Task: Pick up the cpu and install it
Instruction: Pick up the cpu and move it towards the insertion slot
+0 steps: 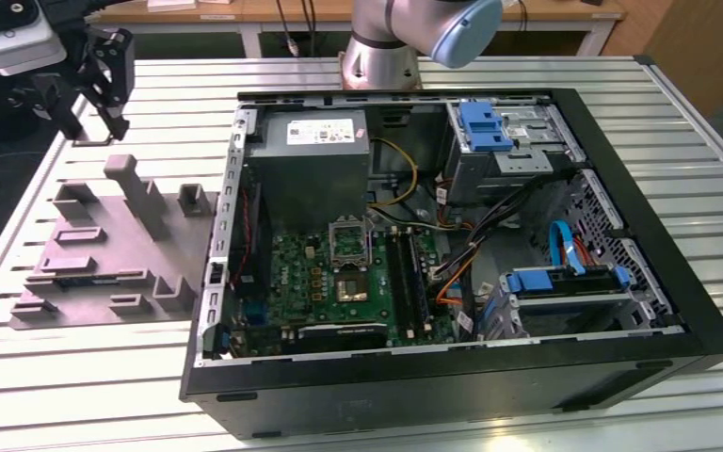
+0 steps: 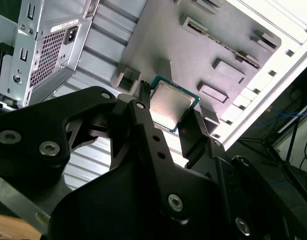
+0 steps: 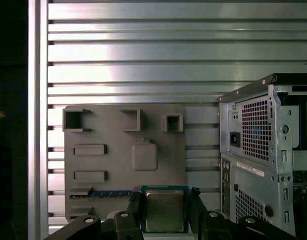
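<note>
At the exterior view's far left, the gripper [image 1: 101,118] is seen raised above the slatted table [image 1: 86,377]. Its fingers are pointed downward, just past the far end of the grey fixture plate [image 1: 98,273]. In the first wrist view the cpu [image 3: 164,212] is seen clamped by two opposite edges between the black fingers [image 3: 135,204]. Its silvery top faces the camera, and it is held clear of the plate below, over the plate's edge. The same grasp is shown in the second wrist view, where the cpu is tilted against the plate behind it.

Further right, the arm's base column [image 1: 380,52] is planted at the far edge of the table, with a blue-capped joint [image 1: 469,28] just beside it. The open computer case [image 1: 663,245] lies to the right of the plate. The grey power supply [image 1: 312,169] is mounted at its far left, and the green motherboard [image 1: 324,292] is laid nearer. Blue drive brackets [image 1: 481,127] are fitted on the right side of the case.
</note>
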`<action>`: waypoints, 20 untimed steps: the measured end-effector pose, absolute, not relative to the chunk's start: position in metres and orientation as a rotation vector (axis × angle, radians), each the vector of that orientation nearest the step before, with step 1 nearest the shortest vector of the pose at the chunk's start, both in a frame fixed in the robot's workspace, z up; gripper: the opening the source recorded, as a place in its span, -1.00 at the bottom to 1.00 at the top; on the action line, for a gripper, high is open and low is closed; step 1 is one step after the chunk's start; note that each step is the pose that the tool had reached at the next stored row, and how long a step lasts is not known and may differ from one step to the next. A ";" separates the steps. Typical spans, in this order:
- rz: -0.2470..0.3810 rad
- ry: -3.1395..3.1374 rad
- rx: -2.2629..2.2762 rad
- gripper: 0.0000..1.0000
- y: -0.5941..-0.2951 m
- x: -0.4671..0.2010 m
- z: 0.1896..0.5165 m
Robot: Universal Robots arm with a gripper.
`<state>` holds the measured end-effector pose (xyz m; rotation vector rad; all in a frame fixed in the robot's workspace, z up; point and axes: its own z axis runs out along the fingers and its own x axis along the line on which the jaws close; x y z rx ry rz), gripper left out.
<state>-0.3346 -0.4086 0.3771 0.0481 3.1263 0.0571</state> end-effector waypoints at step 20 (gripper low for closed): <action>0.057 3.126 0.048 -0.06 -0.409 -0.328 0.377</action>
